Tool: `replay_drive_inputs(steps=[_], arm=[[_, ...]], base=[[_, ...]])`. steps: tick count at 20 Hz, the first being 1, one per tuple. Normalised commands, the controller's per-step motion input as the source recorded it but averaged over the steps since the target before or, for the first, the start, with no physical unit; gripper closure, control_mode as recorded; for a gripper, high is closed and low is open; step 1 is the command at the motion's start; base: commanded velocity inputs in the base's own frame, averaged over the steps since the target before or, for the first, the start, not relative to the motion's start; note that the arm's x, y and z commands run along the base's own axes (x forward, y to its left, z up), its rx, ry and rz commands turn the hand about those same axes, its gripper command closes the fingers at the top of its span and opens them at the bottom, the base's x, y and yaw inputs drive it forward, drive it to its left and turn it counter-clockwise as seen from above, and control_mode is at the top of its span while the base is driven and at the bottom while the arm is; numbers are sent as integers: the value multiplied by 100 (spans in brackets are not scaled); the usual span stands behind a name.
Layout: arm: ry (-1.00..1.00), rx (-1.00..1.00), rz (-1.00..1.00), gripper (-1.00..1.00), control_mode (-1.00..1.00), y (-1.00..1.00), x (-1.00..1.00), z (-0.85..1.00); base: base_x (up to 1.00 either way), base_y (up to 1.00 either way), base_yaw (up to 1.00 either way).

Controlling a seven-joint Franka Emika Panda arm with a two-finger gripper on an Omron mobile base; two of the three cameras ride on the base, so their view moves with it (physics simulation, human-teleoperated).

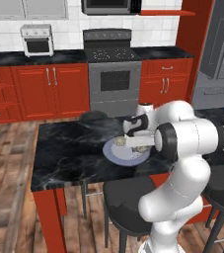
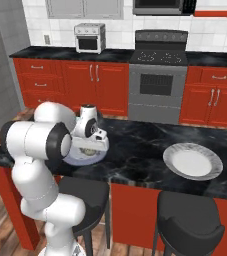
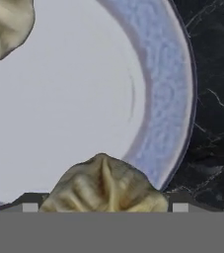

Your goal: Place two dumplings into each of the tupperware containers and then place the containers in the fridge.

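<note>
Your end effector (image 3: 105, 207) sits low over the near-left plate (image 3: 168, 94) on the worktop (image 1: 69, 148), its two tips set wide either side of one dumpling (image 3: 106, 190), straddling it but, as far as you can tell, not yet clamped on it; a second dumpling (image 3: 5, 24) lies further in on the same plate. By my judgement you are partway through: two dumplings look moved; two plates counted, the other (image 2: 192, 161) bare to the right.

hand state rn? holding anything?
Hand: open, fingertips either side of a dumpling on the plate; grip not confirmed.
</note>
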Motion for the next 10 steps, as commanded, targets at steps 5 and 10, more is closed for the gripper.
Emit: replay_drive_inputs(steps=[5, 10], arm=[[-2, 0, 0, 100, -100, 14, -84, 100], [0, 0, 0, 100, -100, 1, -90, 98]], base=[[0, 0, 0], [0, 0, 0]])
